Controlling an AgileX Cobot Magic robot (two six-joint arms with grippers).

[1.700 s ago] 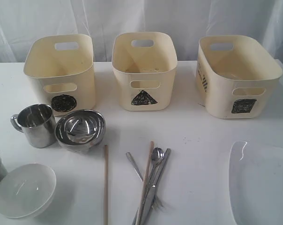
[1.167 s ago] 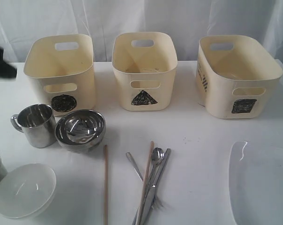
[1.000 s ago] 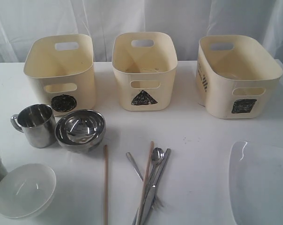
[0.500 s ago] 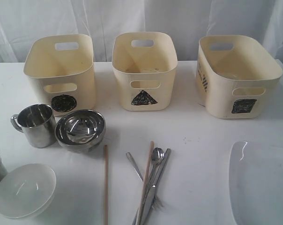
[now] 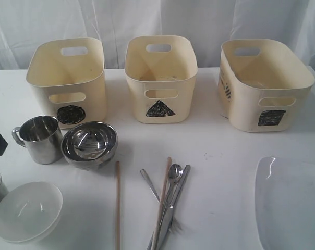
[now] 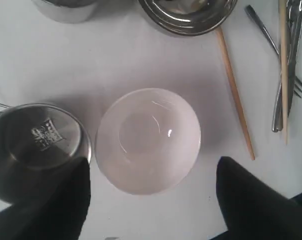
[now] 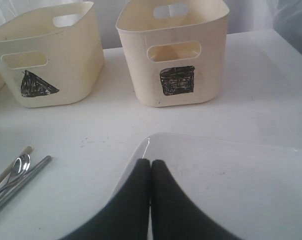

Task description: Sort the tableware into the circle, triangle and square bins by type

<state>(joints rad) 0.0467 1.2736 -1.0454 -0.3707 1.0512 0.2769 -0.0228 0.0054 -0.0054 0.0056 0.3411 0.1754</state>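
We've got the left gripper [image 6: 153, 161] hanging right over the white bowl [image 6: 148, 140]. Its fingers [image 6: 61, 200] are spread wide, one either side of the rim, and there's nothing in them, so we'd call this the start of the bowl pickup. The bowl sits upright on the surface [image 6: 116, 60] with a steel mug [image 6: 38, 145] just beside it. We can't tell if they actually touch. A wooden chopstick [image 6: 234, 90] lies near the bowl's other side, and the shiny steel bowl [image 6: 188, 15] is a bit further off.

The tight spot, we reckon, is the mug side: that finger looks to be over the mug's edge, so we'd nudge toward the chopstick side before coming down, or it lands on steel. The glazed walls look slick and sloped, so we'd go low and close gently, or the bowl could squirt out. Then lift straight up before heading for the circle bin [image 5: 66, 78], which is our guess for bowls and stands well apart from this one.

The right gripper [image 7: 150, 162] is pinched closed on nothing, over the large white plate [image 7: 231, 175] way across from the bowl.
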